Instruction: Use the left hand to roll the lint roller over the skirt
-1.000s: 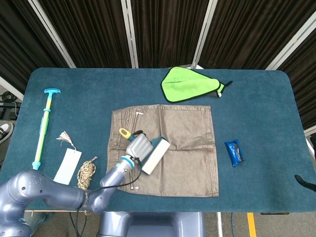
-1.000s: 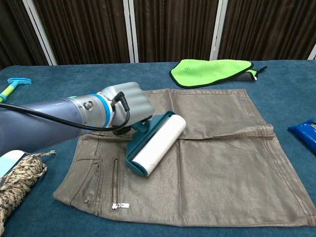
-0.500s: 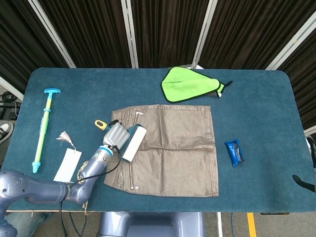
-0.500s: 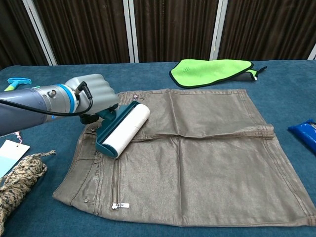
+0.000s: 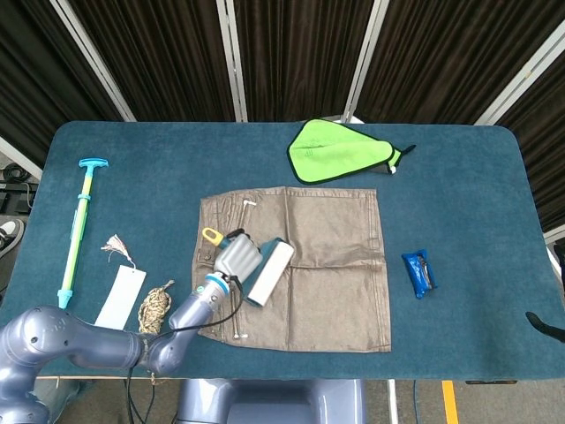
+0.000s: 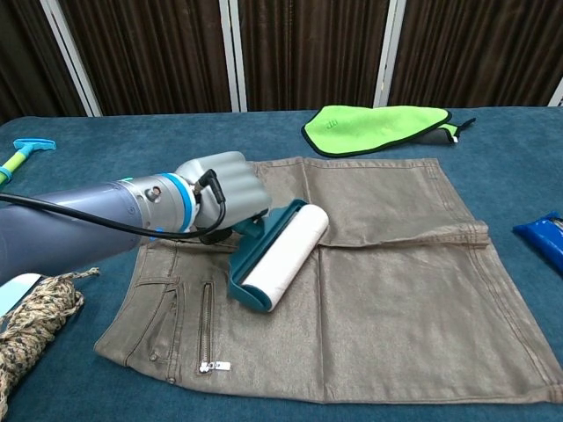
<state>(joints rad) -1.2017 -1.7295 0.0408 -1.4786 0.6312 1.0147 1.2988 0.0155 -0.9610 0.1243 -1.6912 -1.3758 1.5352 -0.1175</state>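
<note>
Dark curtains hang behind a table [image 5: 132, 168] covered in blue cloth, and the brown skirt [image 5: 327, 265] is spread flat in the middle of it, which gives a roller an even surface to travel over. On the skirt's left part, near the waistband and zip, lies the lint roller [image 6: 280, 255], its white drum resting on the fabric and angled across it. The left hand [image 6: 224, 195] is clamped around the roller's handle, fingers curled tight, so it can press the drum down while pushing it. Of the right hand, only the black fingertips show, at the right edge of the head view. A green cloth [image 5: 340, 152], a blue packet [image 5: 418, 272], a rope bundle [image 5: 155, 307], a paper tag [image 5: 121, 296] and a long pump [image 5: 78, 225] lie around the skirt, well apart from the rolling path.
</note>
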